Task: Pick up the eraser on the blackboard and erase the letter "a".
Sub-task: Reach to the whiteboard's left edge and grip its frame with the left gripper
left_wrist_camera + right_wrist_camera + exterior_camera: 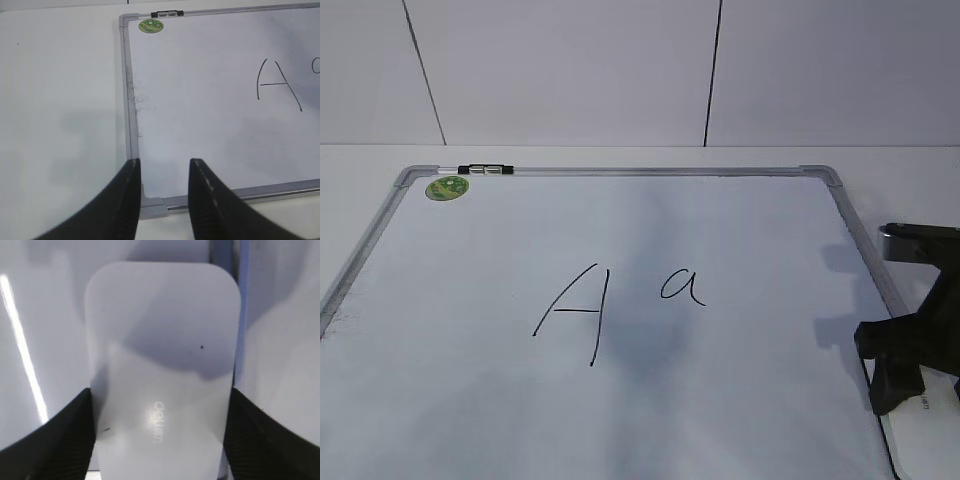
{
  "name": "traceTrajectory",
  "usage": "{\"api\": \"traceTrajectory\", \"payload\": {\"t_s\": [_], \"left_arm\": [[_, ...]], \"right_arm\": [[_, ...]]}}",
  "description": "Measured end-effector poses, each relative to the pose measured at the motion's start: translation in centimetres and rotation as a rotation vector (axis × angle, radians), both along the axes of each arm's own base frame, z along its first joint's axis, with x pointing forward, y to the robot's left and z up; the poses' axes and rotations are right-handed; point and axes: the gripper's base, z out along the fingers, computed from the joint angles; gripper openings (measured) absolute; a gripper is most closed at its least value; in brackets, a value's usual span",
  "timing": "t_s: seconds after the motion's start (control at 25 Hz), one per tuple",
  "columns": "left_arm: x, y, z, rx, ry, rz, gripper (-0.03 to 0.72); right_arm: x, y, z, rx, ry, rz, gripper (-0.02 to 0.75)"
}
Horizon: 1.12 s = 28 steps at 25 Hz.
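The white eraser [160, 340] with grey lettering lies by the right frame of the blackboard [470, 300]; only its corner shows in the exterior view [926, 404]. My right gripper [161, 405] has a finger against each long side of the eraser, shut on it, low at the board's right edge [898, 368]. The small letter "a" [682, 286] is in the middle of the board, left of that gripper. My left gripper [164, 167] is open and empty above the board's near left corner [152, 205].
A taller capital "A" [570, 315] stands left of the "a". A round green sticker [447, 187] and a black clip [485, 170] sit at the board's far left corner. The white table [60, 100] surrounds the board; a wall stands behind.
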Motion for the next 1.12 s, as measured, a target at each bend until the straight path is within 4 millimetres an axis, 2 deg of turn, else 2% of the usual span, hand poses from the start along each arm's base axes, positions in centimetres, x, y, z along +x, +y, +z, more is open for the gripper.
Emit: {"api": "traceTrajectory", "payload": {"t_s": [0.56, 1.12], "left_arm": [[0.0, 0.0, 0.1, -0.002, -0.008, 0.001, 0.244], [0.2, -0.3, 0.2, -0.037, -0.002, -0.021, 0.244]], "right_arm": [[0.4, 0.0, 0.3, -0.011, -0.006, 0.009, 0.536], [2.8, 0.1, 6.1, -0.064, 0.018, 0.027, 0.536]]}}
